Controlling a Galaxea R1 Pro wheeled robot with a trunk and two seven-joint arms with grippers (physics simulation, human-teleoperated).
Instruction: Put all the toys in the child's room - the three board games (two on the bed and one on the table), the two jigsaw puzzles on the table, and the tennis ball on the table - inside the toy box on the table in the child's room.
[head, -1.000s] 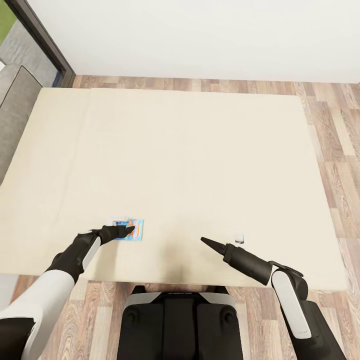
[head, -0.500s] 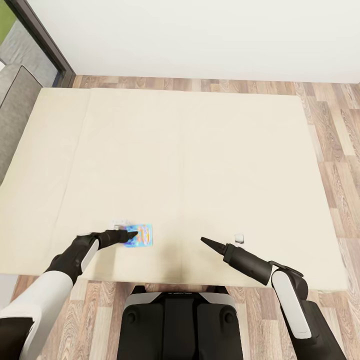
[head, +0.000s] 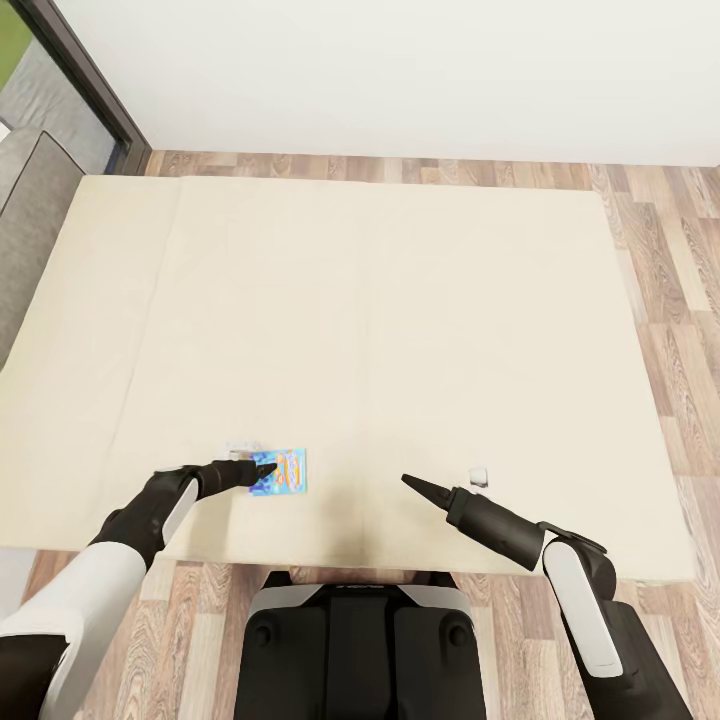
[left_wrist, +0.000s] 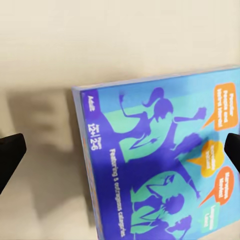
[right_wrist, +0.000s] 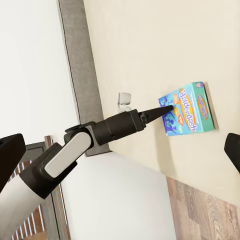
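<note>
On the beige mattress of the low wide bed (head: 400, 300), toward its near edge, lies the narrow blue board game box (head: 283, 471), flat on its back, print facing up. Left gripper (head: 262, 467) has its tips at the box's left end, touching or just over it. In the left wrist view the two black fingertips (left_wrist: 11, 155) sit spread wide at either margin, with the box (left_wrist: 165, 165) between and beyond them; nothing is pinched.

The small white thing to the right of the box, well apart from it, is part of the right arm. Right gripper (head: 410, 483) hovers above the mattress; its fingers look pressed to one point in the head view, while the right wrist view shows dark tips at both margins, so I cannot tell their state.

Risks, as judged:
- Box is fairly thick but lies flush on soft bedding; fingers closing from above may skate over the lid and push it along rather than grip it.
- Grip near one end means a tilted, slipping carry.
- Pressing down dents the mattress and buries the lower edge.
</note>
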